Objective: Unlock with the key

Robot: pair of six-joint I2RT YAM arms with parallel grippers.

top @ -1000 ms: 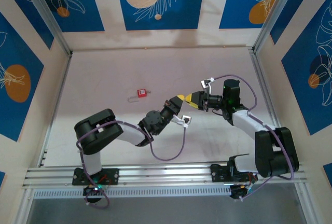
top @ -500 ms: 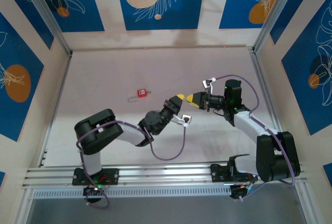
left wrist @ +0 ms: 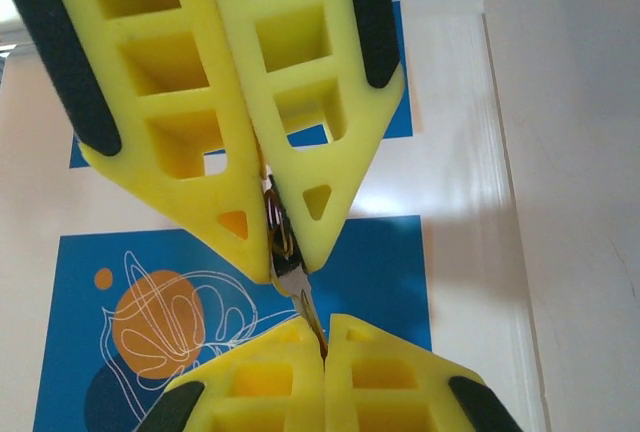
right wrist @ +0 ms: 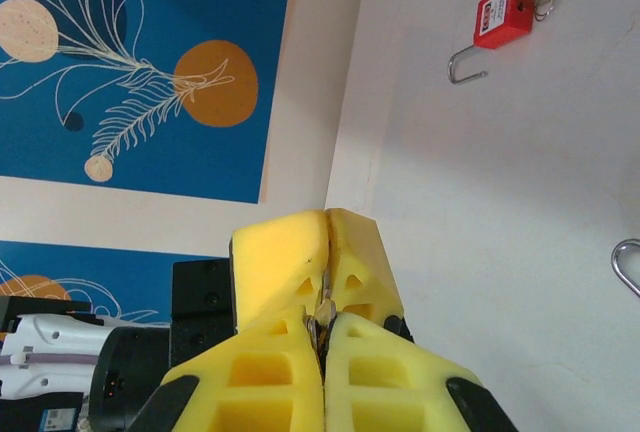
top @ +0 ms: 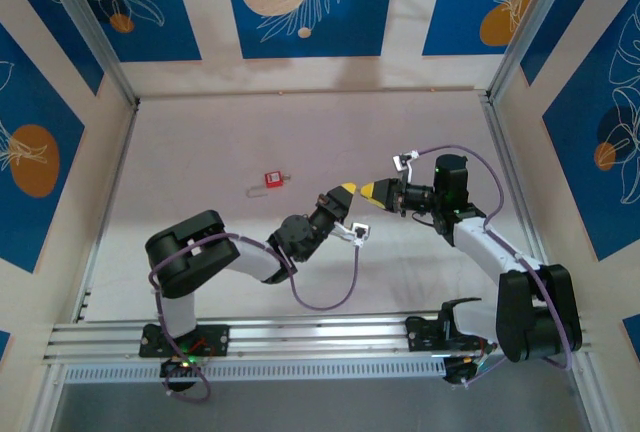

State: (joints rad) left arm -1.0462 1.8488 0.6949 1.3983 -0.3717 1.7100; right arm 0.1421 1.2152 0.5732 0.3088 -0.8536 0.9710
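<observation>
Item: key [left wrist: 285, 252], small, thin, brassy-silver. It is carried in the air above the middle of the table [top: 200, 142], a little toward the right edge.

Holder 1: left gripper [left wrist: 283, 264], yellow fingers pressed together on the key's blade tip.

Holder 2: right gripper [left wrist: 325, 327], tip to tip with the first, jaws pinched closed on the key's head end (the blade bridges the small gap between the two).

Nearby: red padlock [top: 271, 180], lying flat left of the table's centre, well apart from both grippers, silver shackle toward the left edge.
</observation>
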